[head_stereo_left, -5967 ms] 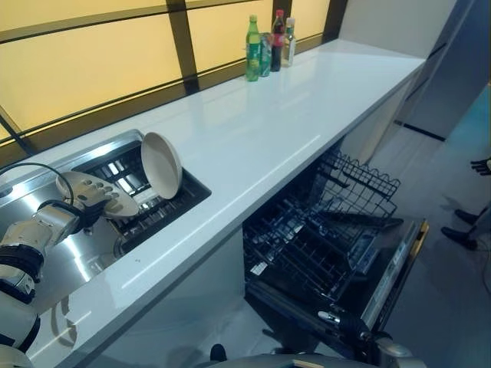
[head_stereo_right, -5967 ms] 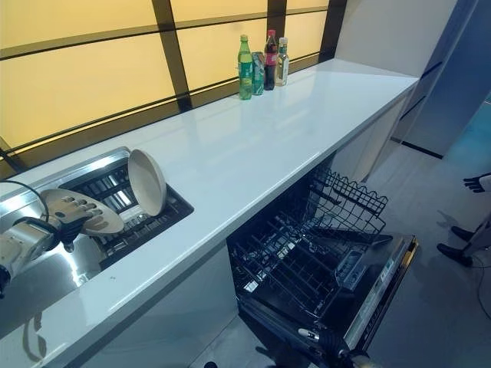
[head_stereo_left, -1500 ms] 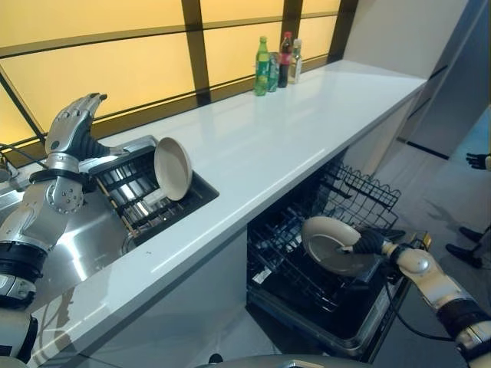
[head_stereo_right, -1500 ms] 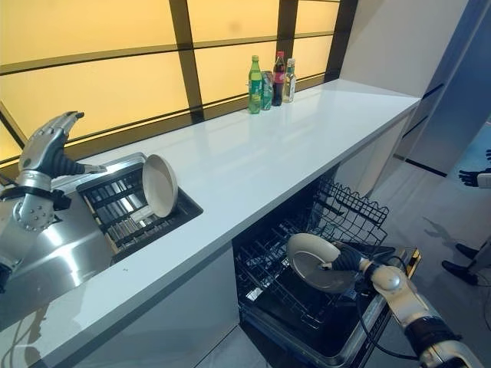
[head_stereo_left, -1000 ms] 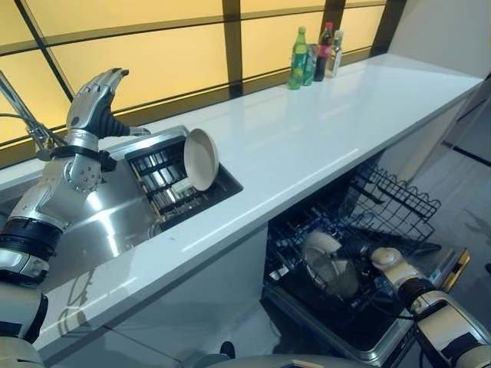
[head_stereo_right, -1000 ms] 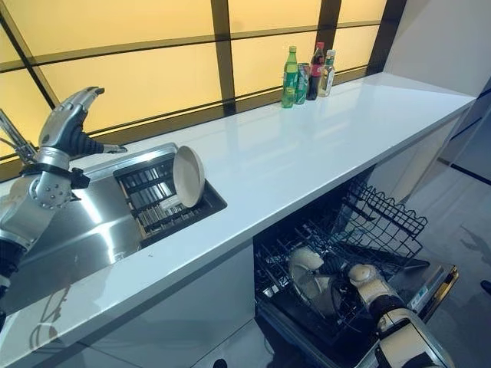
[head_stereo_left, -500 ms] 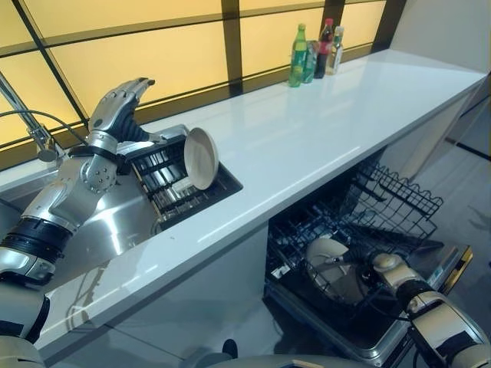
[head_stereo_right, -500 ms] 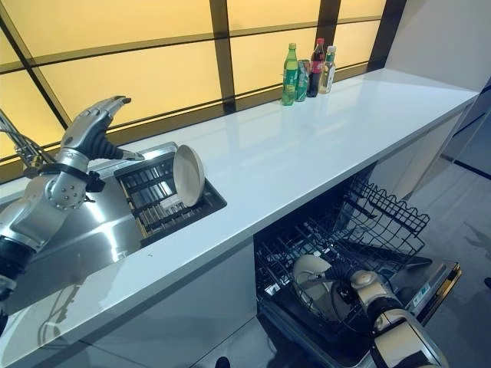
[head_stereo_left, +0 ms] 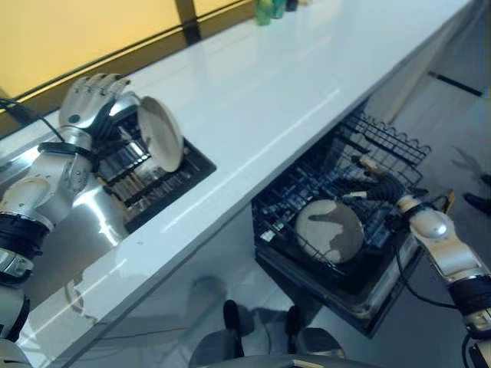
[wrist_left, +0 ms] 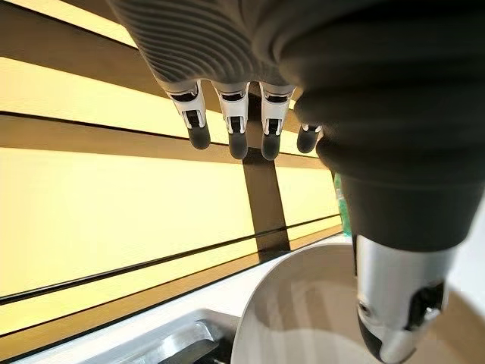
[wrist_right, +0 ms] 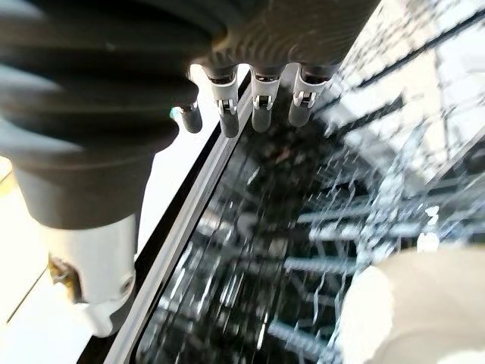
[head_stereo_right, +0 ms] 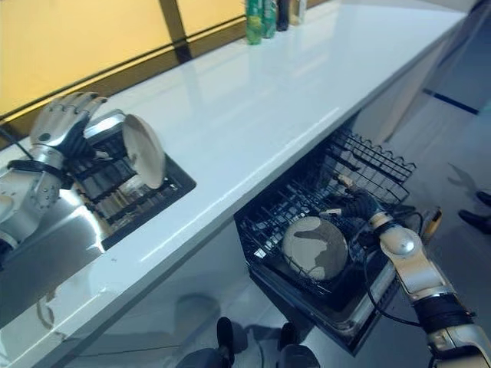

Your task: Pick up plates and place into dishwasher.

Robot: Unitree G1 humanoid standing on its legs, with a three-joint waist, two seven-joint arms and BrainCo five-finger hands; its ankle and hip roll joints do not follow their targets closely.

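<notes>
From my head I see both plates at once: one round cream plate (head_stereo_left: 330, 230) lies tilted in the black wire dishwasher rack (head_stereo_left: 383, 157), and a second cream plate (head_stereo_left: 159, 133) stands on edge in the dark slatted drying rack (head_stereo_left: 153, 188) set into the steel sink (head_stereo_left: 84, 230). My right hand (head_stereo_left: 381, 186) hovers just above and beside the plate in the dishwasher, fingers out straight and apart from it, holding nothing. Its wrist view adds what the head views cannot: the dark-tipped fingers (wrist_right: 259, 114) relaxed in a row over blurred wire tines, with a pale curved plate edge (wrist_right: 409, 303) cut off at the corner. My left hand (head_stereo_left: 93, 98) is raised behind the standing plate, near its rim, fingers spread and empty. Its wrist view shows the fingertips (wrist_left: 235, 140) loose against amber window panes (wrist_left: 114, 197) crossed by dark bars, and the plate's smooth, shallow bowl (wrist_left: 303, 311) close below the thumb; whether the thumb touches it I cannot tell. The glossy white countertop (head_stereo_left: 268, 84) runs between sink and dishwasher. The green bottles (head_stereo_right: 255, 17) at its far end are cropped by the frame.
</notes>
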